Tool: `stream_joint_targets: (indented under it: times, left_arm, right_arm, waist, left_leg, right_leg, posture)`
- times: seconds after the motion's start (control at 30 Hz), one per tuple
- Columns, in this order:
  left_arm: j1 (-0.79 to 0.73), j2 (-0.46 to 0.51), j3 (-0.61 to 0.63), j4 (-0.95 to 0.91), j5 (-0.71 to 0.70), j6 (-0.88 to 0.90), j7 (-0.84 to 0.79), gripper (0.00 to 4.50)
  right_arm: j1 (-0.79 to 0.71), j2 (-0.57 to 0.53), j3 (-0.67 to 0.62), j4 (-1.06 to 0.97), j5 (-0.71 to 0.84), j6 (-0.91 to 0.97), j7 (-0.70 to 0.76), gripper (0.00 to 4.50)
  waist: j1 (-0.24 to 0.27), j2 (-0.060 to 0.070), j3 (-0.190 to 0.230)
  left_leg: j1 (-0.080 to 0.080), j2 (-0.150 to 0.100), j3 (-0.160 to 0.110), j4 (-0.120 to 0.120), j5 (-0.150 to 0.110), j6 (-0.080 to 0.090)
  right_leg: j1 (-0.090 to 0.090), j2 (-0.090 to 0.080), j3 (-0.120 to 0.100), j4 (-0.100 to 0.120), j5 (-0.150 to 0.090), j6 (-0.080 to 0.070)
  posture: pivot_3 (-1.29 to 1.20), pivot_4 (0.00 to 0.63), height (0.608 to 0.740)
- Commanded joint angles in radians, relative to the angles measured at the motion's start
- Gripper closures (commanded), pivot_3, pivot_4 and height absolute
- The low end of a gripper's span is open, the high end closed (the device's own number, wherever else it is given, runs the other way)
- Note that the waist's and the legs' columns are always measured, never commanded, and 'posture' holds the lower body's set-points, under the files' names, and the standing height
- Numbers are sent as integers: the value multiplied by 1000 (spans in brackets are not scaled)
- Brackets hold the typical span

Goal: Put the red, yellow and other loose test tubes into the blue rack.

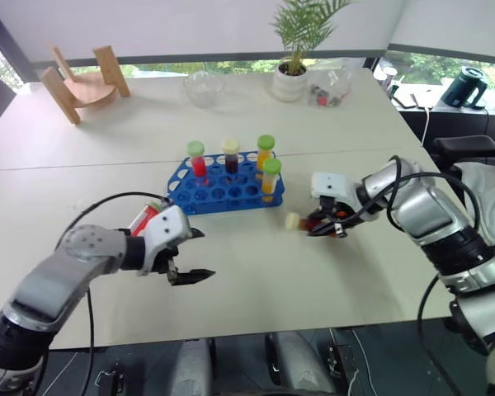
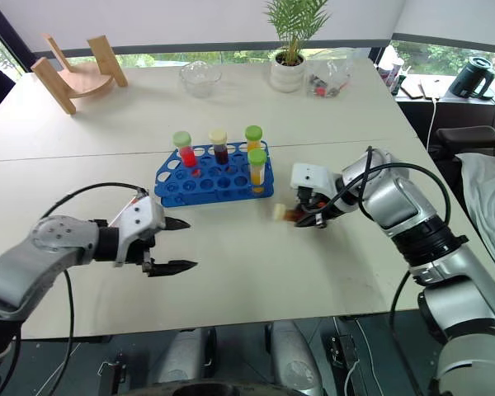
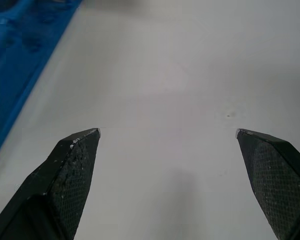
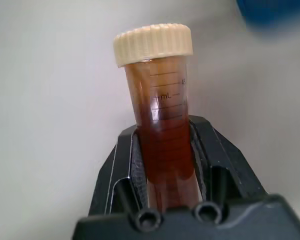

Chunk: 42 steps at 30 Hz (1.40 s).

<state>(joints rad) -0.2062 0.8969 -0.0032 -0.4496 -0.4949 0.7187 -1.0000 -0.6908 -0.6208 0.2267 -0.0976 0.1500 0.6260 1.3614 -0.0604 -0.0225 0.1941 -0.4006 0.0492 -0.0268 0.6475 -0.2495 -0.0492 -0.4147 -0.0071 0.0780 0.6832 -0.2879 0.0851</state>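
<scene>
Right gripper (image 1: 315,223) clamped tight on a tube (image 4: 162,125) of brown liquid with a cream cap (image 1: 293,221), the tube lying nearly level just above the table (image 1: 256,272), cap end pointing toward the robot's left, just off the rack's (image 1: 223,191) right end and a little nearer the robot; left gripper (image 1: 186,256) spread wide with nothing between its fingers (image 3: 72,170), hanging over bare table in front of the rack's left end, the blue edge showing beside it in the left wrist view; the rack itself sits mid-table, turned a bit askew, and four tubes stand upright in it: a green-capped red one (image 1: 197,158) at the back left, a cream-capped dark one (image 1: 230,155) next to it, a green-capped orange one (image 1: 265,151) at the back right and another green-capped orange one (image 1: 271,176) at the front right corner; further back on the table, a glass bowl (image 1: 203,87), a potted plant (image 1: 291,70) in a white pot, a clear container (image 1: 330,87) with small items beside it, and a wooden stand (image 1: 82,82) at the far left; off the right end, a dark kettle (image 1: 464,87)
</scene>
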Motion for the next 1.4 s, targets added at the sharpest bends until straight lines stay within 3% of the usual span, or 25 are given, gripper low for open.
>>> stream_joint_targets:
  times: [0.03, 0.13, 0.33, 0.53, 0.8, 1.4]
  left_arm:
    - [-22, 60, 157, 55, -88, 48, -44, 0]
    - [-59, 120, 217, 151, -116, 68, -89, 0]
    - [-123, 169, 184, 253, -95, 59, -134, 0]
    - [-134, 172, 176, 242, -92, 70, -123, 0]
    - [-87, 148, 190, 203, -91, 77, -78, 0]
    - [-17, 135, 222, 162, -122, 80, -27, 0]
  right_arm:
    - [67, 213, -211, -256, 194, 59, -269, 3689]
    - [135, 529, -236, -280, 133, -70, -643, 3689]
    - [182, 718, -138, -8, -39, -394, -913, 3689]
    - [183, 740, -86, 162, -113, -581, -1008, 3689]
    - [183, 698, -75, 290, -108, -650, -989, 3689]
    - [174, 718, -6, 418, -179, -808, -1034, 3689]
  waist:
    - [0, 1, 1]
    - [-1, 1, 0]
    - [6, 1, 0]
    - [1, 1, 0]
    - [-9, 1, 0]
    - [-11, 0, 0]
  left_leg:
    - [-1, 0, -1, 0, 0, 0]
    - [-3, 0, -5, 0, 0, 0]
    - [-7, -4, -1, 1, 4, -7]
    - [-8, -2, -2, -3, 4, -7]
    - [-8, -2, -2, -3, 4, -7]
    - [-8, -2, -2, -2, 4, -7]
  right_leg:
    - [0, 0, -1, 0, 0, 0]
    - [-1, 0, -5, 0, -1, -1]
    - [-5, -5, -3, -2, 0, 0]
    - [-9, -3, -3, 1, 0, 0]
    - [-9, -3, -3, 1, 0, 0]
    - [-9, -2, -3, 1, 0, 0]
  posture:
    - [0, 150, 740]
    - [0, 150, 740]
    - [0, 150, 740]
    - [0, 150, 740]
    - [0, 150, 740]
    - [0, 150, 740]
